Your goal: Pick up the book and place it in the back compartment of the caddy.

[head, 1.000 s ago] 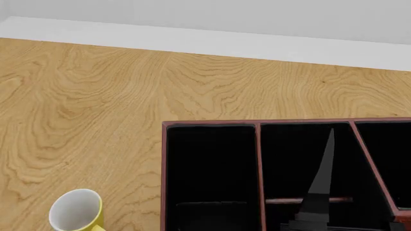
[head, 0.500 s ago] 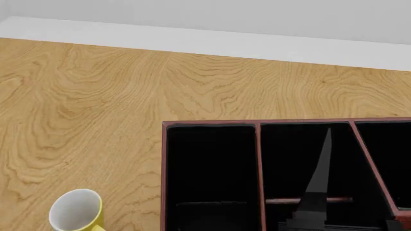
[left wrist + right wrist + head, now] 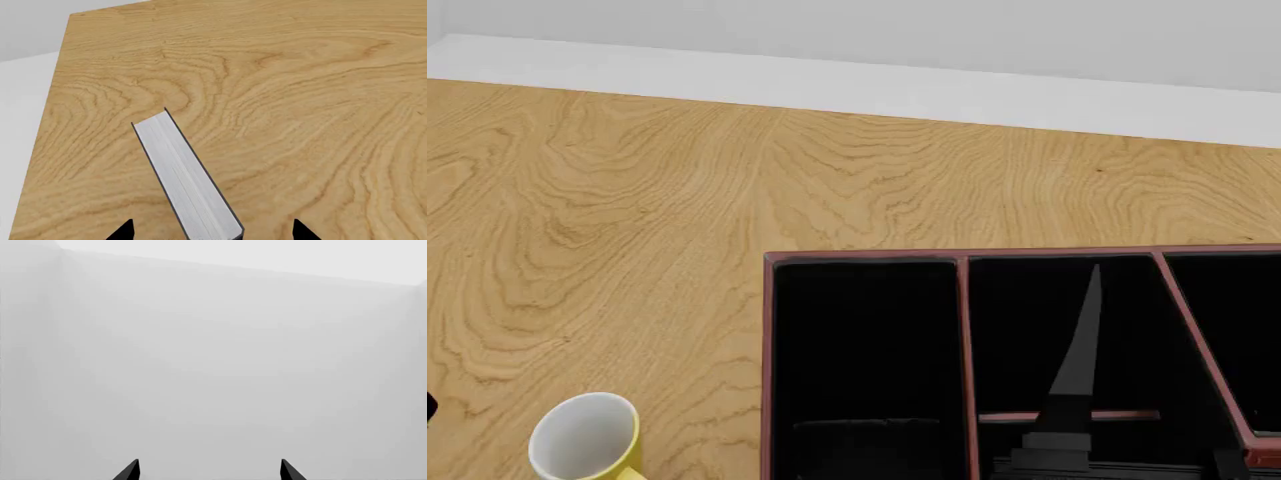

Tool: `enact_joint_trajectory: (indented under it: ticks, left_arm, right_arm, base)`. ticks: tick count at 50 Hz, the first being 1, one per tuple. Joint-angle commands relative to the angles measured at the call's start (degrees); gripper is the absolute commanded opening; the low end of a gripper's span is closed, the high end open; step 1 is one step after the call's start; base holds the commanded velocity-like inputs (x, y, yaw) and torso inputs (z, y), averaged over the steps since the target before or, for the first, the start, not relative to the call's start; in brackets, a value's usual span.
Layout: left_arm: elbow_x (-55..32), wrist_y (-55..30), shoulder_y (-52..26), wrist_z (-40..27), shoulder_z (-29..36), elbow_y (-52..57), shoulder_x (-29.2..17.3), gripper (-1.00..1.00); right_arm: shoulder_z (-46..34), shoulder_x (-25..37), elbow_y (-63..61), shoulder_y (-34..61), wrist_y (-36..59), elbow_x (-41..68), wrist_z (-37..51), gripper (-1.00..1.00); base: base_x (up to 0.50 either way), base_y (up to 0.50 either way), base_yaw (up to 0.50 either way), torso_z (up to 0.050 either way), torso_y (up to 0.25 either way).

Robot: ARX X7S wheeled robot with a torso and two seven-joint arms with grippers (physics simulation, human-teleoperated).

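The book (image 3: pixel 180 175) stands on edge on the wooden table, white page block facing my left wrist camera, thin black covers on both sides. My left gripper (image 3: pixel 212 231) is open wide. Its two dark fingertips (image 3: pixel 125 231) sit on either side of the book's near end with clear gaps. The caddy (image 3: pixel 868 257), black inside with reddish-brown rims and dividers, fills the lower right of the head view. My right gripper (image 3: pixel 208 470) is open and empty, facing a blank grey wall. One of its dark fingers (image 3: pixel 1077 380) rises as a spike over the caddy's middle compartment. The book is out of the head view.
A yellow mug (image 3: pixel 587 440) with a white inside lies on the table left of the caddy, near the lower edge of the head view. The table's far edge meets a pale floor strip (image 3: pixel 854 85). In the left wrist view a table corner (image 3: pixel 70 15) shows.
The right gripper's dark finger over the caddy has drifted left. A small dark sliver has appeared at the head view's lower left edge.
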Motion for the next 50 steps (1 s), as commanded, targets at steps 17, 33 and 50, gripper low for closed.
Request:
enact_joint_trajectory:
  ticks: [17,33,50]
  left_arm:
    - [-1.1,7.1,-1.2,1.7,-0.5,-11.8,-0.2,1.00]
    - [-0.2,13.8,-2.1,1.9,0.2,-21.3,-2.5,1.00]
    - [0.3,19.0,-4.4,2.4,0.9,-29.2,-3.9,1.00]
  right_arm:
    - [0.1,-0.4,0.3,0.4,1.4,-1.9,-0.8,1.00]
    - [-2.9,-0.5,6.4,6.9,2.4,-2.7,-1.4,1.00]
    - [-4.2,-0.6,9.5,9.4,2.1,-3.1,-1.5,1.00]
  base:
    - [0.00,0.00,0.00,0.000,0.000]
    - [0.00,0.00,0.00,0.000,0.000]
    - [0.00,0.00,0.00,0.000,0.000]
